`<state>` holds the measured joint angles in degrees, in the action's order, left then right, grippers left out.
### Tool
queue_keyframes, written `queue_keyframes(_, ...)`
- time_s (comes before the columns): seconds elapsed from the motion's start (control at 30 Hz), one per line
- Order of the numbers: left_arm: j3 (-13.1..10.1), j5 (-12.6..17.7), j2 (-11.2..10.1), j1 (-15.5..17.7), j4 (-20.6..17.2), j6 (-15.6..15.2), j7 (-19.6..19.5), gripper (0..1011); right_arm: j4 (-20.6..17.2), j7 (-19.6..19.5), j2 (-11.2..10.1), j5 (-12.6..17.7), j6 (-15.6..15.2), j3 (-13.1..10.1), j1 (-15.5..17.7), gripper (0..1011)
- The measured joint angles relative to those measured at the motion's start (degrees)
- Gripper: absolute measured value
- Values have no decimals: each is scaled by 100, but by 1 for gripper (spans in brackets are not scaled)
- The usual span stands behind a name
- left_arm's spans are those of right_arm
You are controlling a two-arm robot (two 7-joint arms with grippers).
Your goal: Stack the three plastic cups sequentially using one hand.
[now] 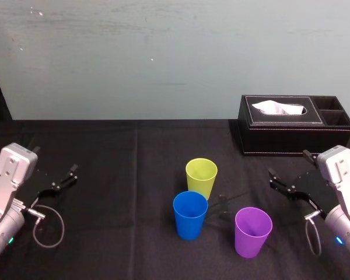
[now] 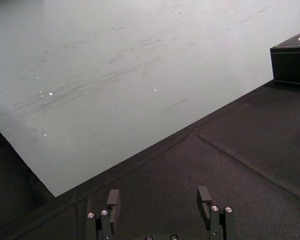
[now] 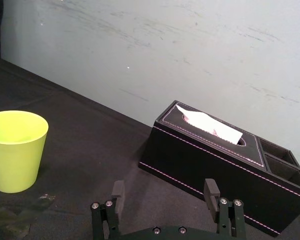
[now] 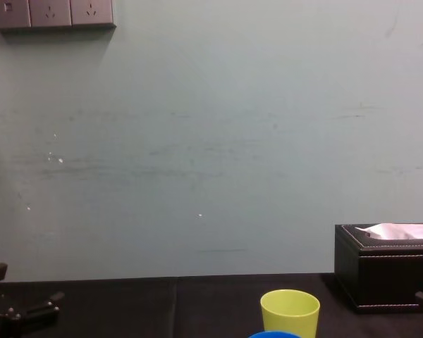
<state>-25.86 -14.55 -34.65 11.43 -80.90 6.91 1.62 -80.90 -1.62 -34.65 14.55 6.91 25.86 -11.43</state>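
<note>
Purple cup [image 1: 253,231] near right end effector [image 1: 287,164]

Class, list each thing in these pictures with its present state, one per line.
Yellow-green cup: upright, empty, unstacked.
Blue cup: upright, unstacked.
Purple cup: upright, unstacked.
Tissue box: tissue poking from its slot.
Left claw: open, holding nothing.
Right claw: open, holding nothing.

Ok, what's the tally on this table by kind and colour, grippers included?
Yellow-green cup: 1
Blue cup: 1
Purple cup: 1
Black tissue box: 1
Grippers: 2 (left gripper and right gripper, both open, out to either side of the cups)
Total: 6
</note>
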Motion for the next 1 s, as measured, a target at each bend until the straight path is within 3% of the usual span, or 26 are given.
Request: queue_keyframes(1.0,0,0,0,0,0,0,0,1000,0,0,0,0,0,0,0,1004)
